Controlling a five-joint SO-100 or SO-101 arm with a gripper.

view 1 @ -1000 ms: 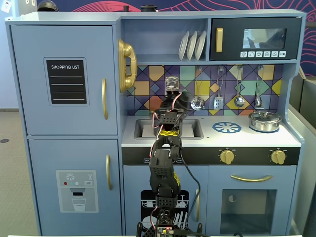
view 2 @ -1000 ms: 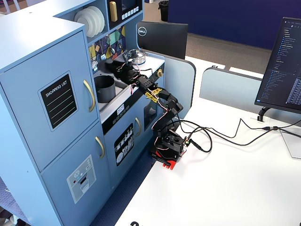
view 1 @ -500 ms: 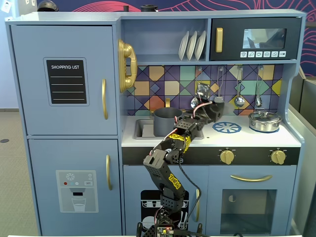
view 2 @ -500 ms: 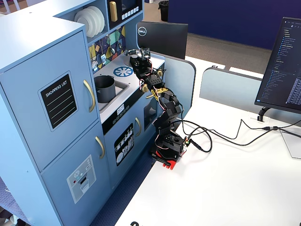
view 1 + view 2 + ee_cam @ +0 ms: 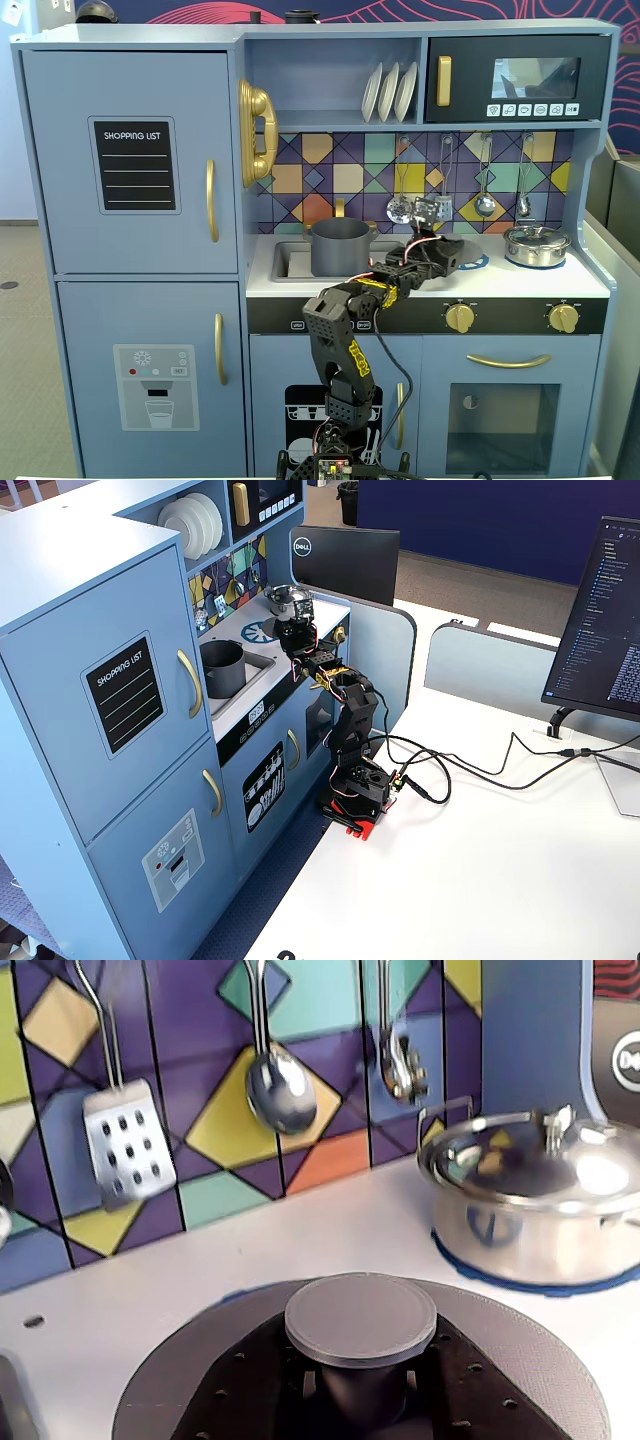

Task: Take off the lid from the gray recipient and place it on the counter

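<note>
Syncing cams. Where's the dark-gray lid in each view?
A fixed view, front-on: the lid barely shows, a dark edge right of the gripper, held above the counter.
Wrist view: lid fills bottom center, its knob between the jaws.
A fixed view, side-on: not visible; the arm hides it.
Shared landmark: the shiny silver pot.

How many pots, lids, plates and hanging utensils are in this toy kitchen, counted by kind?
Pots: 2 (matte dark-gray pot, shiny silver pot)
Lids: 2 (flat dark-gray disc lid, shiny silver lid)
White round plates: 3
Hanging metal utensils: 4
Total: 11
</note>
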